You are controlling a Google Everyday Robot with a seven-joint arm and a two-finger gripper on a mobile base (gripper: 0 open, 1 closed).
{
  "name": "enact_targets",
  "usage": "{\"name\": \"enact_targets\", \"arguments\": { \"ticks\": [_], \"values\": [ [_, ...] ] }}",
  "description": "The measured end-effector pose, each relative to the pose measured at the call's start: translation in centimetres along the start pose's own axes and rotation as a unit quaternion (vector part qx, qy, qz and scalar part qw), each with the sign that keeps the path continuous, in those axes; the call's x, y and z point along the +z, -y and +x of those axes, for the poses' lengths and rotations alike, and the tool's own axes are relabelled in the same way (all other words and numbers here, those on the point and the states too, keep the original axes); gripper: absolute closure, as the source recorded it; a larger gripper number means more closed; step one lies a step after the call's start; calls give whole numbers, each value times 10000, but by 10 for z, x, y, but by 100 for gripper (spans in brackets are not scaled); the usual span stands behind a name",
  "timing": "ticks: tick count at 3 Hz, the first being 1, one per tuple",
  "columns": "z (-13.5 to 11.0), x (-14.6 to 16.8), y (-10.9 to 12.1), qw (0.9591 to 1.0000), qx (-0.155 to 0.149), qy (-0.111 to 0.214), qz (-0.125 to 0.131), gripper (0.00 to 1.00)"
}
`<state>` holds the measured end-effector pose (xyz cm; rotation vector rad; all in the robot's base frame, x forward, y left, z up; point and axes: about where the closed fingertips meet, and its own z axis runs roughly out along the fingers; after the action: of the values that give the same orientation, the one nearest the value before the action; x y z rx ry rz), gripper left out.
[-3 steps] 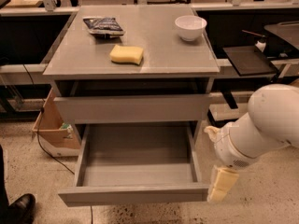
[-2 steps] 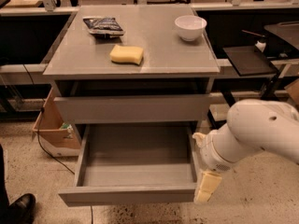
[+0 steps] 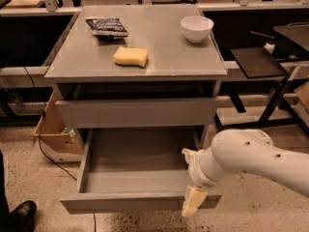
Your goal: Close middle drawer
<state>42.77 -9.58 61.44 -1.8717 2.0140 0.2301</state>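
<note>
The middle drawer (image 3: 135,166) is pulled far out of the grey cabinet, and its grey box is empty. Its plain flat front (image 3: 120,202) faces the camera low in the view. My gripper (image 3: 194,202) hangs from the white arm (image 3: 251,161), which reaches in from the right. The gripper is at the right end of the drawer front, overlapping its top edge. Above the open drawer, a closed grey drawer front (image 3: 135,112) sits flush in the cabinet.
On the cabinet top (image 3: 169,62) lie a yellow sponge (image 3: 131,56), a dark snack bag (image 3: 106,26) and a white bowl (image 3: 196,28). A cardboard box (image 3: 55,132) stands on the floor to the left. A black shoe (image 3: 19,214) is at the lower left. Dark stands are on the right.
The arm has swung left and down. The gripper moved from beside the drawer's right side to the right end of its front. The drawer has not moved.
</note>
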Motion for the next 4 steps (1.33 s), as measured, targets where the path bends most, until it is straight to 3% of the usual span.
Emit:
{"name": "enact_targets", "arguments": {
  "ticks": [1,2,3,4],
  "values": [
    [-1,20,-4,10000,59,72,22,0],
    [8,76,-2,9997,208,148,16,0],
    [17,134,20,9988,342,295,164,0],
    [25,173,44,9979,437,389,286,0]
  ]
}}
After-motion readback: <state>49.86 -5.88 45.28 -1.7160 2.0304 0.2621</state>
